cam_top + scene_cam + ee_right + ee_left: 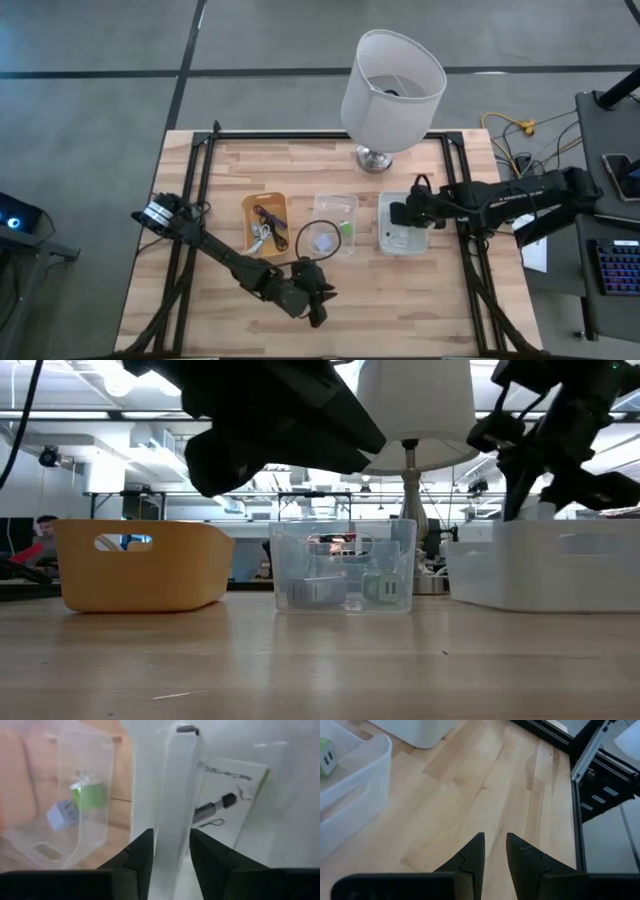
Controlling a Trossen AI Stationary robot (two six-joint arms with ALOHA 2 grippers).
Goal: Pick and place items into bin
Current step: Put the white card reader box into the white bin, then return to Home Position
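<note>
right gripper [170,851] sits over the white bin, fingers straddling a long white item, maybe pinching it, card [225,800] inside, left gripper [494,854] slightly parted, empty, nearer than the clear bin [335,205]

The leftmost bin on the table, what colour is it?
The plastic bin is orange-yellow; the low view shows it best.

**A robot lab, out on an open workshop floor**

We're looking at a wooden test table [300,200] boxed in by a black metal frame [200,160] on bare grey concrete [90,90]. To one side, a desk [610,200] carries a keyboard [612,268] beside loose yellow cabling [515,128]. Low down, the room opens up: ceiling strip lights [120,385], more benches, and a person [40,540] seated far behind.
</note>
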